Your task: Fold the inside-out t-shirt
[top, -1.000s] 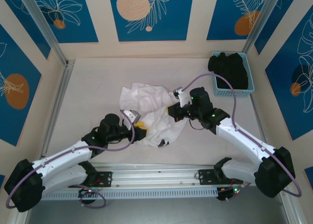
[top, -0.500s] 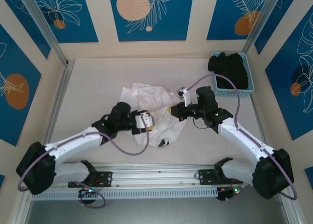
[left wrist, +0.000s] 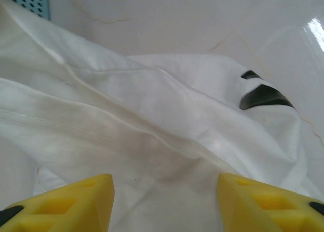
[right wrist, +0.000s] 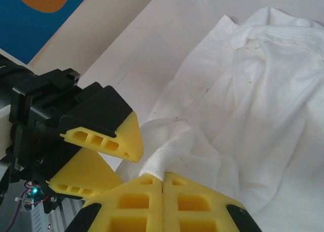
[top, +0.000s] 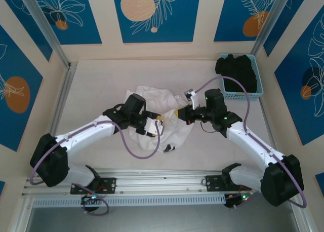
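Observation:
The white inside-out t-shirt (top: 152, 98) lies crumpled mid-table between the two arms. My right gripper (top: 181, 114) is shut on a raised fold of the shirt (right wrist: 223, 105); in the right wrist view the cloth rises into its closed fingertips, gripper (right wrist: 162, 179). My left gripper (top: 155, 124) hovers over the shirt just left of that pinch, jaws open. In the left wrist view, wrinkled cloth (left wrist: 152, 120) lies below the gap of the gripper (left wrist: 164, 201), and nothing is held. A small dark print (left wrist: 263, 95) shows through near the hem. The left gripper's fingers (right wrist: 109, 136) stand close beside the pinched fold.
A blue basket (top: 255, 92) holding a black garment (top: 237, 70) sits at the back right. An aluminium rail (top: 162, 184) runs along the near edge, and a metal frame post (top: 63, 100) borders the left side. Walls enclose the table.
The left arm has swung right and forward onto the shirt, ending beside the right gripper, with its jaws spreading wider. The right gripper has stayed shut on the fold, barely moving.

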Controlling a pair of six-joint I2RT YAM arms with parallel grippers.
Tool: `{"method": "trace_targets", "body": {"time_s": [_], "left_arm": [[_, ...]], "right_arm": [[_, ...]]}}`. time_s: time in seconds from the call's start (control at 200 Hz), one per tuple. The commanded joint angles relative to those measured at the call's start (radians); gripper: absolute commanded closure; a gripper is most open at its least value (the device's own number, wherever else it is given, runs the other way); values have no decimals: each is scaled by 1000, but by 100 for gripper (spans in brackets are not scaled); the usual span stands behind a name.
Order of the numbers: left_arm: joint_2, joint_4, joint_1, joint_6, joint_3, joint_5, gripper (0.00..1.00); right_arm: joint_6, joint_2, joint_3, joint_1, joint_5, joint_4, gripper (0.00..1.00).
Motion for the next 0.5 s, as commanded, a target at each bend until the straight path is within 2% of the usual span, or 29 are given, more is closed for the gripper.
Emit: {"method": "trace_targets", "body": {"time_s": [0.0, 0.235, 0.495], "left_arm": [[42, -78, 9, 81, 43, 34, 45], [73, 64, 7, 78, 13, 50, 45], [110, 125, 4, 47, 12, 64, 53]], "right_arm": [[9, -20, -12, -9, -29, 31, 100], [18, -15, -7, -9, -35, 35, 100], [30, -7, -8, -9, -39, 43, 100]]}}
